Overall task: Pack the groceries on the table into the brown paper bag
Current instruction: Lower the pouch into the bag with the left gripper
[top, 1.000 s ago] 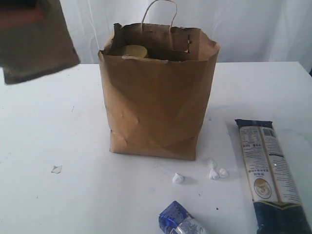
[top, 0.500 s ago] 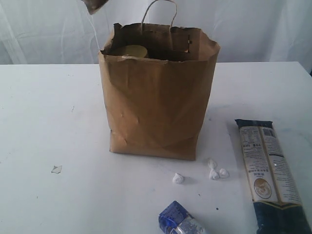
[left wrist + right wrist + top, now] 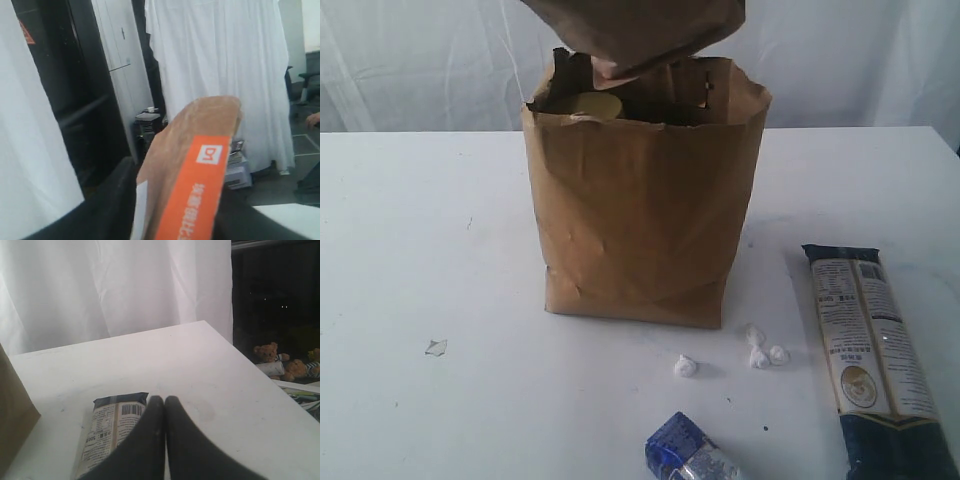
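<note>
One flat brown pouch, creased kraft bag, long navy packet

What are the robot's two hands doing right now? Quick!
Left gripper: closed on the brown pouch with orange label, above the brown paper bag.
Right gripper: closed, holding nothing.

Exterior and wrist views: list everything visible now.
Tall creased brown paper bag: one, brown, upright mid-table.
Yellow jar lid: one, yellow, inside bag.
Brown pouch with orange label: one, brown, above bag's mouth.
Long navy packet: one, navy, flat at right.
Small shiny blue packet: one, blue, front edge.
Crumpled white scraps: four, white, before bag.
Flat white tabletop: one, white, under the bag.
Left claw: one, black, gripping pouch.
Right claw: one, black, shut, empty.
</note>
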`<state>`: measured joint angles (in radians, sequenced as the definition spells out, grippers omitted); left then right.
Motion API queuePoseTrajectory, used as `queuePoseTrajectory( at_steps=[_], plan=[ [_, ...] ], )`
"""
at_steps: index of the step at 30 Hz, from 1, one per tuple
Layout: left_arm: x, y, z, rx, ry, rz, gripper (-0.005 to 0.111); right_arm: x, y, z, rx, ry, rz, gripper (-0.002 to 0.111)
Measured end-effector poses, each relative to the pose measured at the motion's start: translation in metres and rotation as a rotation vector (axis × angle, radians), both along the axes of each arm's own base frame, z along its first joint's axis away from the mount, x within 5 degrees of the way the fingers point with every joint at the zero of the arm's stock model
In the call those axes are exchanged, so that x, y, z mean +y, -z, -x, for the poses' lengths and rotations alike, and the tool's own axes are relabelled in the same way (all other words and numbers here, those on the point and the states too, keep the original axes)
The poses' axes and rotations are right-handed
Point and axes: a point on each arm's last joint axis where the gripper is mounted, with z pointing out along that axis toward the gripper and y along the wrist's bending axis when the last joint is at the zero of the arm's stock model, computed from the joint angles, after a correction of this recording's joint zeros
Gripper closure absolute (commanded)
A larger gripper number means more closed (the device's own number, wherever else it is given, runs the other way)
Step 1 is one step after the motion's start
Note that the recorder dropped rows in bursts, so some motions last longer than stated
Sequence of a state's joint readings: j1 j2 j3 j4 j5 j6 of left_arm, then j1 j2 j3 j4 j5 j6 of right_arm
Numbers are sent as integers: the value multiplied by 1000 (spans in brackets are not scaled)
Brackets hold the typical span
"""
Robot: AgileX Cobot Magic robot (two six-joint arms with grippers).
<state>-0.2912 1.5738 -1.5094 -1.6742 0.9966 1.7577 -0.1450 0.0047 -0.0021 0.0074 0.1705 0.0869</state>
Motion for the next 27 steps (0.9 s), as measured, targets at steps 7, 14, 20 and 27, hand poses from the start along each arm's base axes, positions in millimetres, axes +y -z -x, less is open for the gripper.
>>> queuePoseTrajectory(
  at_steps=[7, 14, 20, 27],
  plan=[
    [-19, 15, -12, -138, -74, -40, 107, 0, 0, 0, 0, 0, 0, 108],
    [-28, 45, -34, -60, -69, -74, 107, 0, 0, 0, 0, 0, 0, 108],
    [-34, 63, -45, -15, -65, -92, 107, 0, 0, 0, 0, 0, 0, 108],
    [-42, 78, -50, 41, -31, -100, 107, 0, 0, 0, 0, 0, 0, 108]
  ],
)
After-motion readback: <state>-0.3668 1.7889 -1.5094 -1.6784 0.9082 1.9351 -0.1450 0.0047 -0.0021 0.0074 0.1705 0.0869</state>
